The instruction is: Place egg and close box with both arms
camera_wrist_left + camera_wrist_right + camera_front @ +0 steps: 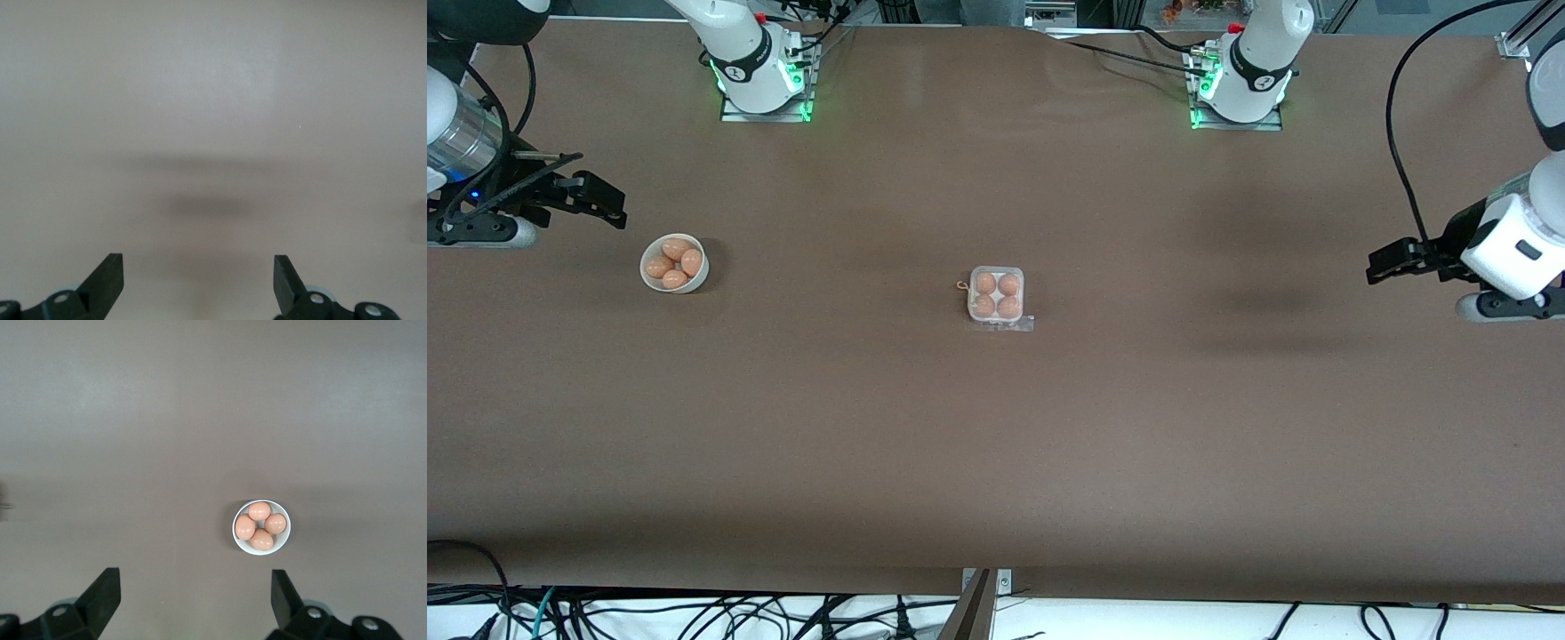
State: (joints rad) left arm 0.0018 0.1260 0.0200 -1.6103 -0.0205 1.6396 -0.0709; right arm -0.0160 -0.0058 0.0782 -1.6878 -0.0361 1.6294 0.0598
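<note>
Four eggs [997,295] already sit in the box [996,296], one in each cell, so I judge the placing part done or close to it, and what is left is the lid. The box rests in the middle of the desk [996,444], well apart from both my grippers. It is a small square white tray with rounded corners; its clear lid seems to lie over the eggs, with a clear lip or flap showing along the edge nearer the front camera, though I cannot tell whether it is pressed fully shut. A little brownish loop sticks out at one corner. My left gripper [1383,265] hangs over bare desk at the left arm's end, its fingers [110,273] spread wide and empty, and that arm is moving. My right gripper [600,203] hangs at the right arm's end, just beside the bowl [674,264], also wide open with nothing between its fingers [103,590]. The bowl is round and white and holds four more eggs [260,525]. If the lid is not latched, I think the next move calls for both arms to come in to the middle, one steadying the tray while the other presses the lid down gently, since the light box could slide.
</note>
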